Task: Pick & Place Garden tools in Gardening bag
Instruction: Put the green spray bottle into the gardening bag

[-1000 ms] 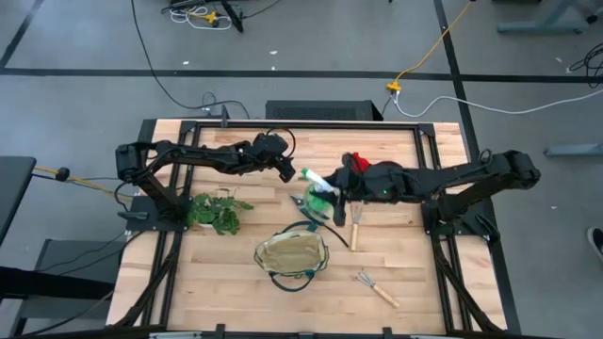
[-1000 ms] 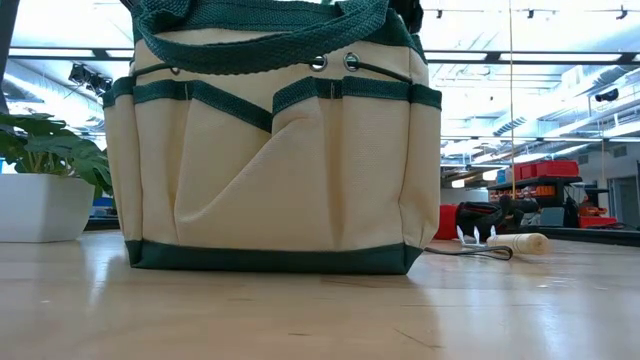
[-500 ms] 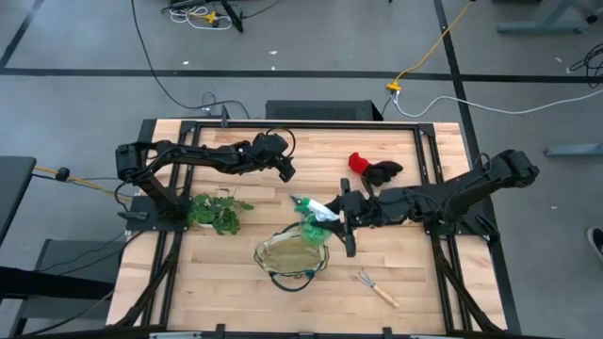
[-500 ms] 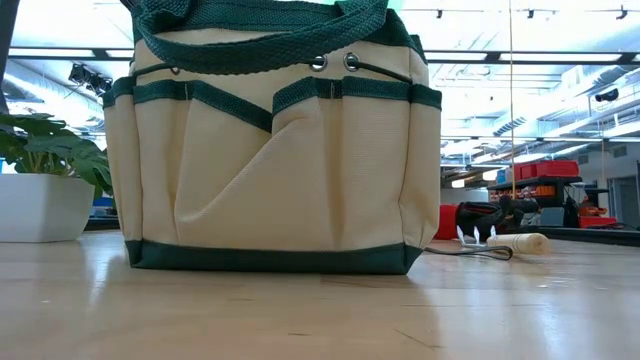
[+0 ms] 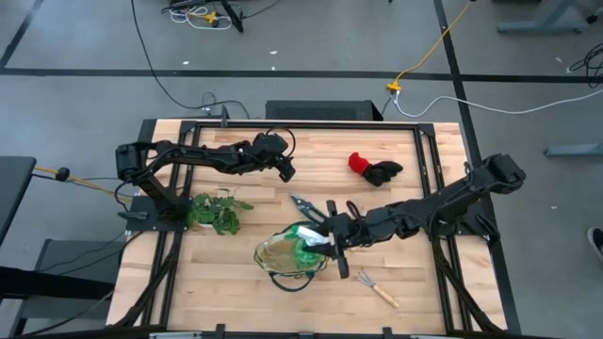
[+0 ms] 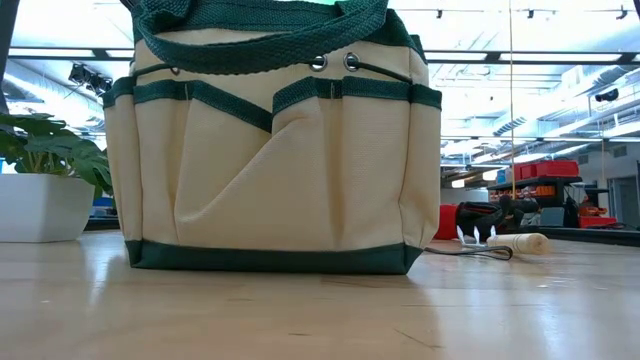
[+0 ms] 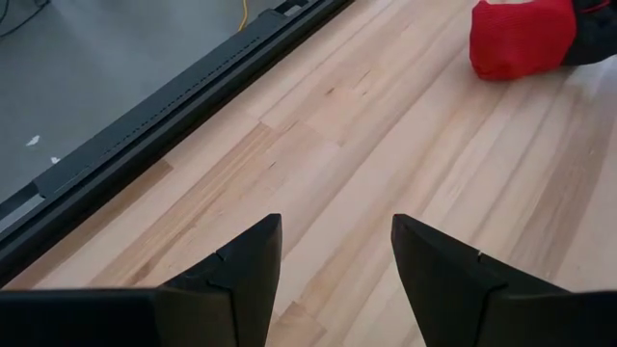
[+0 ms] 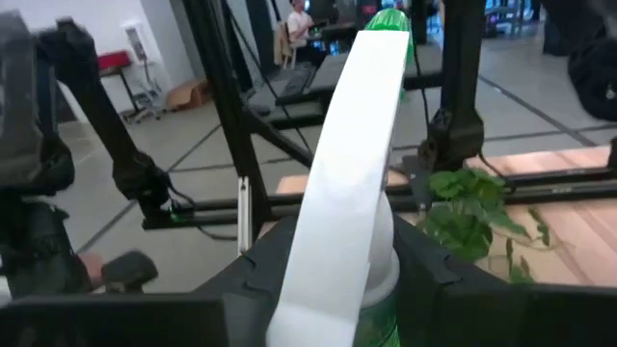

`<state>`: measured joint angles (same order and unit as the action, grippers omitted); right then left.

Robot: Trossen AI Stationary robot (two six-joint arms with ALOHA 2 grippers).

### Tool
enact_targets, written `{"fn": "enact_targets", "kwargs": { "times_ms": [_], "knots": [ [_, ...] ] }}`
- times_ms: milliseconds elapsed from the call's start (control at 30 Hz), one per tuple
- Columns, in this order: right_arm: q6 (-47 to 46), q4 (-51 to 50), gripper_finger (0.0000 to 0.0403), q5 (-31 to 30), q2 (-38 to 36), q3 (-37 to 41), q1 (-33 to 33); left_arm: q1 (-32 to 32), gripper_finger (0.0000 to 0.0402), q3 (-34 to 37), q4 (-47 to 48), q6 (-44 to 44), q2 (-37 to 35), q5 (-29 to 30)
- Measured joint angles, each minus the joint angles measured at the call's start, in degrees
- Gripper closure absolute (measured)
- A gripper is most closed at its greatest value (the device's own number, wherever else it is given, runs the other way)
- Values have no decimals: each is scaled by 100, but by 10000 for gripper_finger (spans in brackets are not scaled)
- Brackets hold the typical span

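Holding the green spray bottle (image 5: 309,242) over the open mouth of the gardening bag (image 5: 283,254), the right hand (image 5: 327,241) is clamped on it near the white trigger (image 8: 347,193); the bottle is hanging roughly upright, not lying on the bag's rim.

Risks I'm seeing:
- Letting go now is likely dropping the bottle on the rim or on a green loop handle (image 5: 300,279), so it's tipping out onto the tabletop (image 5: 415,282). Cause: the bottle looks only partly over the opening.
- Pushing lower is risking a soft canvas wall folding in and closing the mouth.
- The trigger could be snagging on a handle strap on the way in.

Around it:
- Pruning shears (image 5: 311,205) are lying just beside the bag's far side, close under the right arm's path.
- One hand rake (image 5: 379,288) is sitting near the bag on the right; red-and-black gloves (image 5: 373,169) are well apart, toward the far edge.
- The plant sprig (image 5: 215,213) is sitting left of the bag, not in the way.
- The left hand (image 5: 285,173) is waiting empty with fingers (image 7: 241,280) spread, above bare wood, clear of the bag.
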<state>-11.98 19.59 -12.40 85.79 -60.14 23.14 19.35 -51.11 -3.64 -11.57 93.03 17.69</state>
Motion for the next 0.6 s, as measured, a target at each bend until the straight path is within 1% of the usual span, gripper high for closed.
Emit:
{"fn": "enact_targets", "kwargs": {
  "times_ms": [600],
  "knots": [
    [193,145,287,-68,574,0,2,1,196,0,0,-2,0,0]
  ]
}}
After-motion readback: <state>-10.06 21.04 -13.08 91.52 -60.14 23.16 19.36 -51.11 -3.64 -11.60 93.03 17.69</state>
